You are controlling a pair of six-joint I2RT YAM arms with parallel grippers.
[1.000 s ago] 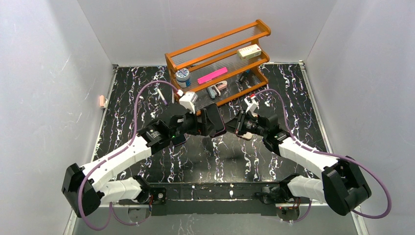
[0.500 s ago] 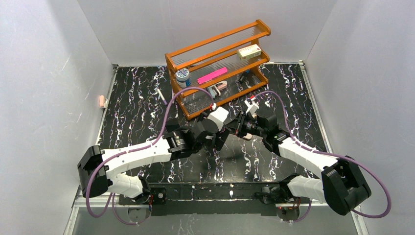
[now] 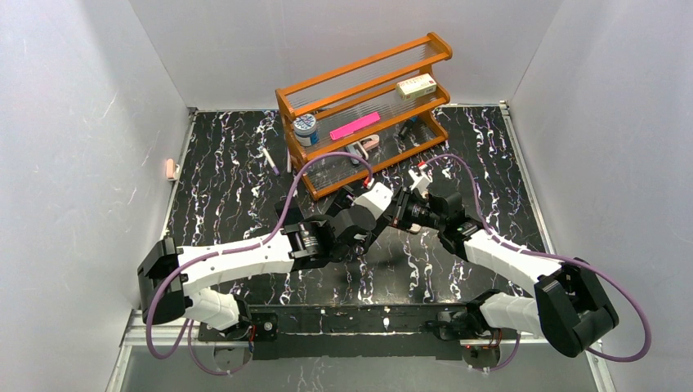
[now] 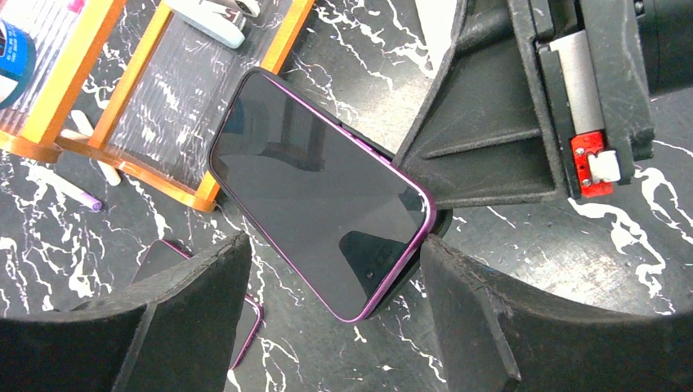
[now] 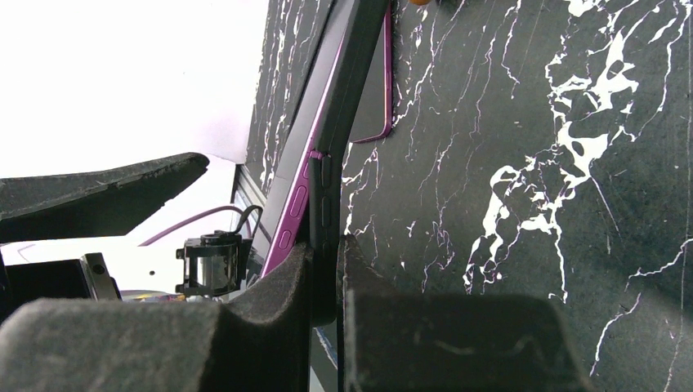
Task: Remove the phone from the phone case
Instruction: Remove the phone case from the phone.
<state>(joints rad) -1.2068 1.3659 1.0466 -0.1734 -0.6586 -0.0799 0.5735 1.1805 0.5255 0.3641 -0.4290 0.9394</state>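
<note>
1. Black pads of the left gripper (image 4: 335, 253) are held apart, straddling the lower corner of the purple phone (image 4: 319, 196) at frame centre.
2. The black phone case (image 5: 347, 122) is pinched edge-on by the closed right gripper (image 5: 327, 245).
3. Within the last second the left arm was swung in over the phone; extraction is judged about to begin.

The worktop (image 3: 221, 188) is patterned in black marble with white veins, and at its far edge an orange rack (image 3: 368, 98) with clear ribbed shelves is seen, on which a pink strip (image 3: 354, 126) and a blue-and-white jar (image 3: 306, 126) are carried. The phone (image 4: 319, 204) is shown with a black screen rimmed in purple, while the phone case (image 5: 331, 204) is plain black. The left arm (image 3: 237, 257) and right arm (image 3: 507, 253) are finished in white and black with purple cables (image 3: 646, 327), and the left gripper (image 4: 331, 269) and right gripper (image 5: 325, 269) are faced in matt black.
</note>
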